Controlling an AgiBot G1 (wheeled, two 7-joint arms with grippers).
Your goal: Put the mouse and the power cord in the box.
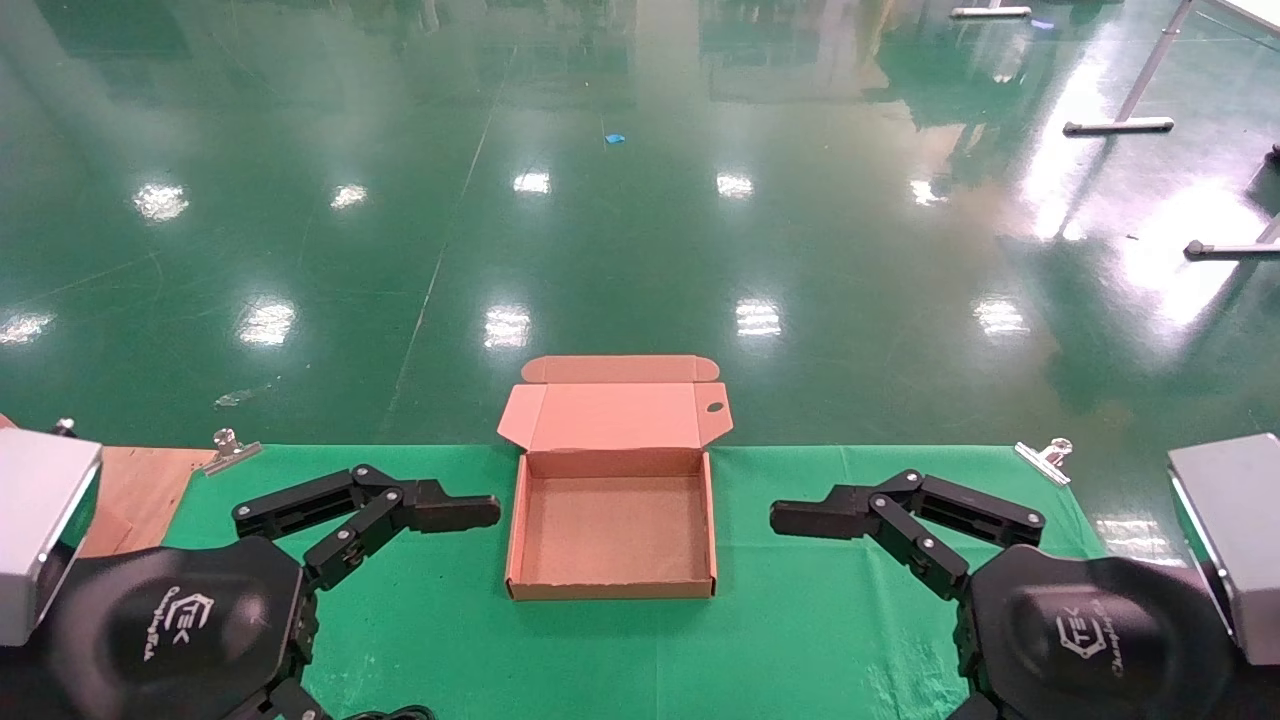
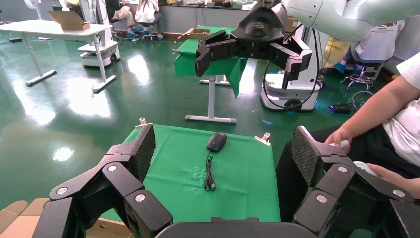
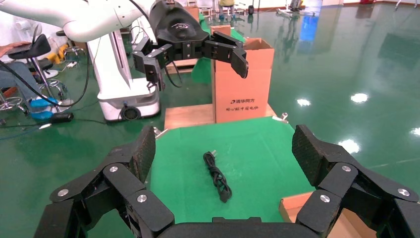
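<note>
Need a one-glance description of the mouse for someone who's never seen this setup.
Start at the green cloth that covers the table, as the left wrist view shows it beyond the open left gripper. The mouse lies near the cloth's far edge, between two metal clips. It is a small black oval with a blue spot, trailing a thin cable; the power cord, seen from the right wrist, is a thick twisted bundle.

Illumination is bright and even, supplied from overhead. The glossy green floor (image 1: 640, 200) shows rows of white specular spots and a broad washed-out glare patch toward the far right. The box (image 1: 612, 520) casts only a soft, narrow shadow on the tabletop (image 1: 800, 600). Focus is sharp in all three views. Wrist views show mild wide-angle stretching at the edges.
</note>
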